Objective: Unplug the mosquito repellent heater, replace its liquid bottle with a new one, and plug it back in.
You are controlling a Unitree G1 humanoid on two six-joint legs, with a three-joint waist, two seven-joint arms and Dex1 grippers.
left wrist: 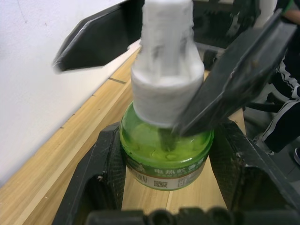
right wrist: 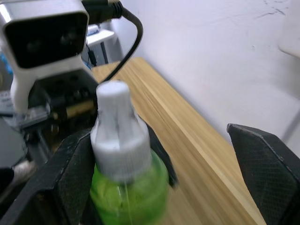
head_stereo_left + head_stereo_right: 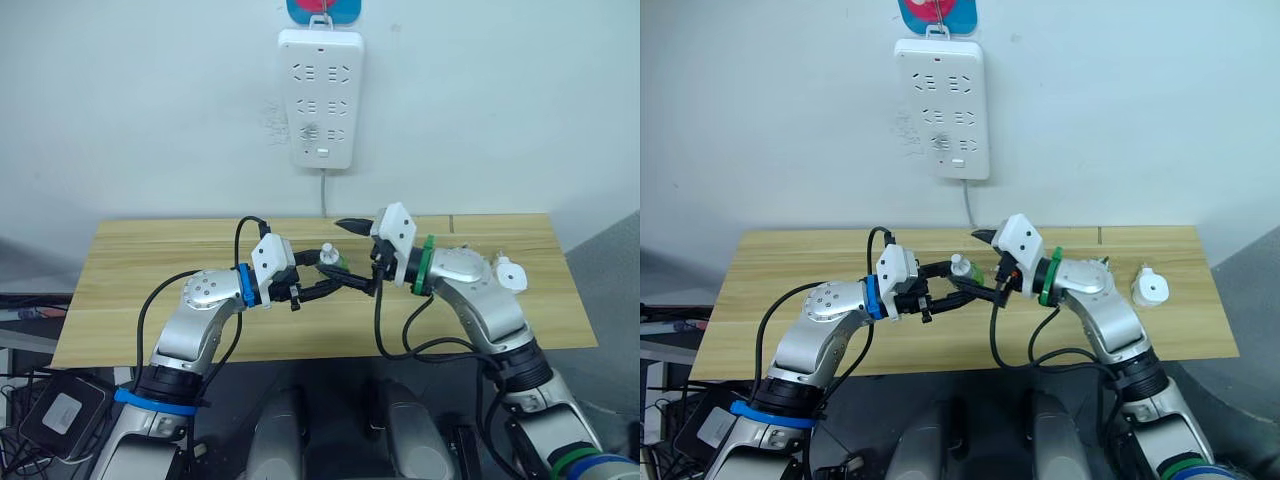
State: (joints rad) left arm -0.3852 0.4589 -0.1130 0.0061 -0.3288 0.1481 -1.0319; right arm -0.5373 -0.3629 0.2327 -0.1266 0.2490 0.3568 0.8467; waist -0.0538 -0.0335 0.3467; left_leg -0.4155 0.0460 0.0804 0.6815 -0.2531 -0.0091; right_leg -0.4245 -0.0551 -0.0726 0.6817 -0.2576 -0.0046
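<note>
A liquid bottle (image 3: 328, 262) with a green body and a white cap is held over the table's middle, my left gripper (image 3: 322, 274) shut on it. In the left wrist view my fingers (image 1: 101, 176) press on both sides of the green body (image 1: 164, 157). My right gripper (image 3: 342, 256) stands open, its two fingers straddling the white cap (image 2: 115, 131); one finger lies against the cap and the other is far off. The mosquito repellent heater (image 3: 510, 273), small, white and rounded, lies on the table at the right, apart from both grippers.
A long white power strip (image 3: 320, 98) hangs on the wall above the wooden table (image 3: 150, 290), its cord running down behind the table. A black box (image 3: 60, 412) with cables sits on the floor at the lower left.
</note>
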